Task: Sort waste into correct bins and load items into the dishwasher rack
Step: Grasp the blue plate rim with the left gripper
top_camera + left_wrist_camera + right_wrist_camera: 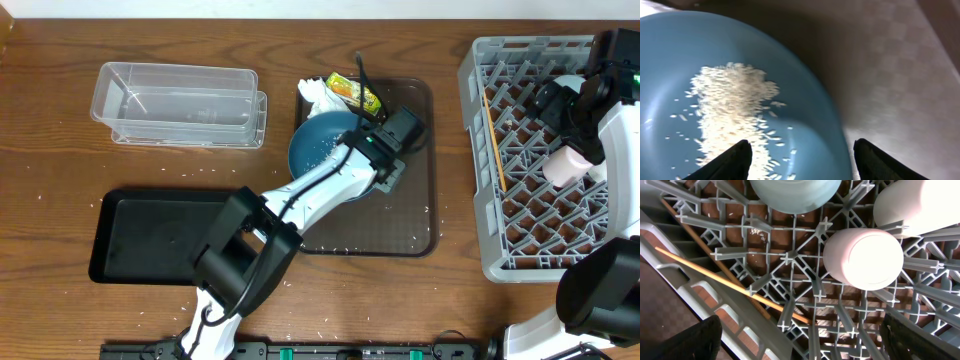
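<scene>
The step in hand is the rice. The dark blue plate sits on the brown serving tray in the middle of the table, with a heap of loose white rice grains lying in it. The left claw stands open astride the plate's near rim, one finger over the inside and the other over the tray outside it. Nothing is gripped. The fingertips run off the bottom of the wrist view, so whether a pad touches the rim is hard to say.

The crumpled napkin and the snack wrapper lie at the tray's far edge, just behind the plate, and neither is sorted. The clear tub and the black tray wait to the left, well apart from the plate.

The right claw hangs wide open and empty above the dishwasher rack. The pink cup, the white cup, the light blue bowl and the chopsticks are already in it.

The next move seems to call for a firm pinch on the rim. The plate then needs a level lift so the grains stay put, a carry to a bin, and a tilt there. After that the emptied plate belongs in the rack.
</scene>
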